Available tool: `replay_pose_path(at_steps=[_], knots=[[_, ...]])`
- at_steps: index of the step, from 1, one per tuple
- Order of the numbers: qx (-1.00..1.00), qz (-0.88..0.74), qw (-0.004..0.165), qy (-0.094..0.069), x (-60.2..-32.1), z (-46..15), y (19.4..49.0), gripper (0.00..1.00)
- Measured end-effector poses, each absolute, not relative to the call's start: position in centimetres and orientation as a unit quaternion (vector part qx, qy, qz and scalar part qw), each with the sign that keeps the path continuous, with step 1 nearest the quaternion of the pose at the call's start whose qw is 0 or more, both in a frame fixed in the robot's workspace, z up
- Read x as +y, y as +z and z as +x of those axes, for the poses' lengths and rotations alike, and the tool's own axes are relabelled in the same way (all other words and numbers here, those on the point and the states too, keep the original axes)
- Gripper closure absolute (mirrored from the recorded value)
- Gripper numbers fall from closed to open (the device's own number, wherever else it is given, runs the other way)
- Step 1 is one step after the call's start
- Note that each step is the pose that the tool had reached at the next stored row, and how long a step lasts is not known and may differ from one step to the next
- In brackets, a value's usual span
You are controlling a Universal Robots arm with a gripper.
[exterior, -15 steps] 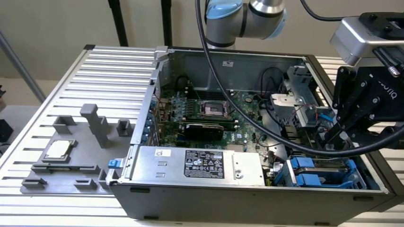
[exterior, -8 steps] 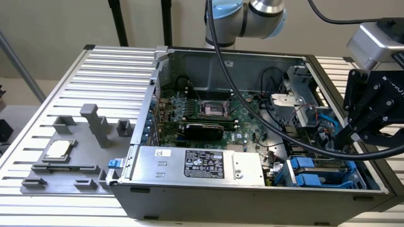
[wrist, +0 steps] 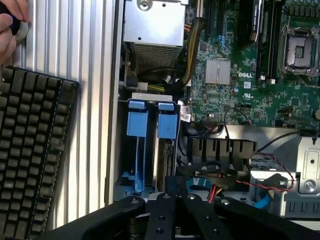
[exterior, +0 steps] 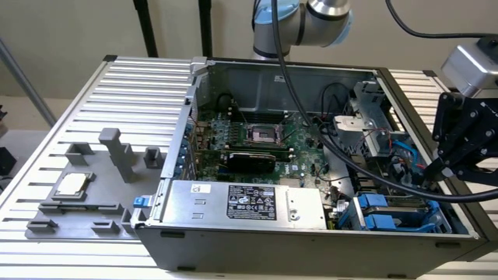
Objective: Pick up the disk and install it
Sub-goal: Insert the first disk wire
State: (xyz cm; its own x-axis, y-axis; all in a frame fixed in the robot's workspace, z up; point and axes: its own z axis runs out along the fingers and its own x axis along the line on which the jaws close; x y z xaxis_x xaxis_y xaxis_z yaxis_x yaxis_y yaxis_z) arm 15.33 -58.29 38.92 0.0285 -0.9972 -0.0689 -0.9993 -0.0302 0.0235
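The disk (exterior: 383, 213) sits in the drive bay at the front corner of the open computer case (exterior: 179, 146), on the exterior view's right. Its bright blue plastic rails (wrist: 150, 122) and a strip of grey metal between them show in the wrist view. My black gripper (exterior: 442, 172) hangs over the case's side wall on the exterior view's right, a little above and behind the bay. In the wrist view the gripper (wrist: 175, 189) is just short of the blue rails, its fingers shut together with nothing between them.
A silver power supply box (exterior: 241, 204) lies along the case front, the motherboard (exterior: 257, 140) behind it. Thick black cables (exterior: 335, 146) cross the case interior. A grey fixture with a small chip (exterior: 72, 185) is on the slatted table. A keyboard (wrist: 35, 155) and a person's hand (wrist: 10, 22) lie beside the case.
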Motion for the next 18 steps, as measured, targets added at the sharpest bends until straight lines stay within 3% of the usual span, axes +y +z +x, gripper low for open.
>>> replay_pose_path(at_steps=[18], knots=[[0.693,-0.720,0.015,0.033,-55.9,16.5,35.7,0.89]])
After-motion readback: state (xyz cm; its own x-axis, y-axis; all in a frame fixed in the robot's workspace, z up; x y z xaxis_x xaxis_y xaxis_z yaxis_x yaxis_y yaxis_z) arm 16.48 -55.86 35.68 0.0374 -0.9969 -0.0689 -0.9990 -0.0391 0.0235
